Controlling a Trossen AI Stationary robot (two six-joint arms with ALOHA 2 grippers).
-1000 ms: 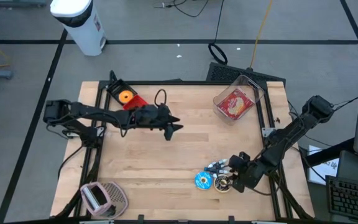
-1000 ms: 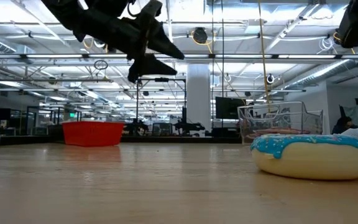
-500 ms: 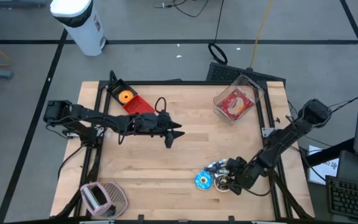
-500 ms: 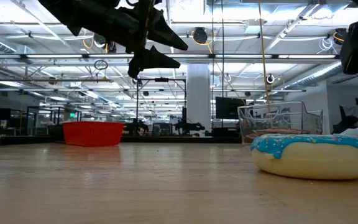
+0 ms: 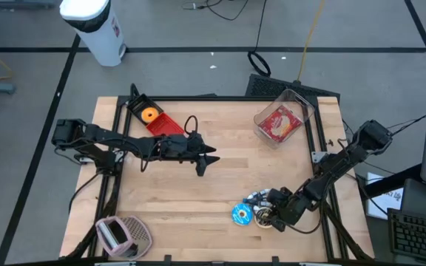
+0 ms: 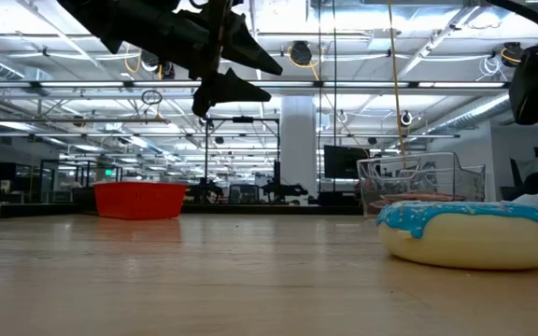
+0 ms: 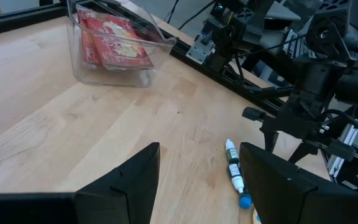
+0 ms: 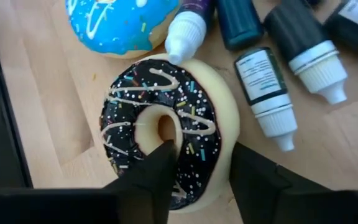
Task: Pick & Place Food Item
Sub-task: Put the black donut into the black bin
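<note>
Wooden surface (image 5: 198, 192), both arms over it. Left arm reaches level from the left edge to mid-surface; left end effector (image 5: 207, 157) hangs clear above the wood, fingers spread, nothing between them (wrist view shows bare surface in the gap).

Right arm folds down from the right edge toward the near right corner, wrist pitched steeply down. Right end effector (image 8: 194, 165) sits on the chocolate donut (image 8: 166, 127): one finger in or at the centre hole, the other outside the rim, so the jaws straddle one side of the ring. Jaws part-way closed; cannot tell whether they already pinch it.

Chocolate donut: pale dough, dark icing, white drizzle lines, coloured sprinkles. It lies flat on the wood, touching the blue donut (image 5: 242, 214) (blue icing, white drizzle).

Small dropper bottles (image 8: 263, 90) lie just beside both donuts, one white cap touching the chocolate donut's rim.

Clear bin (image 5: 283, 118) with a red packet, far right corner.
</note>
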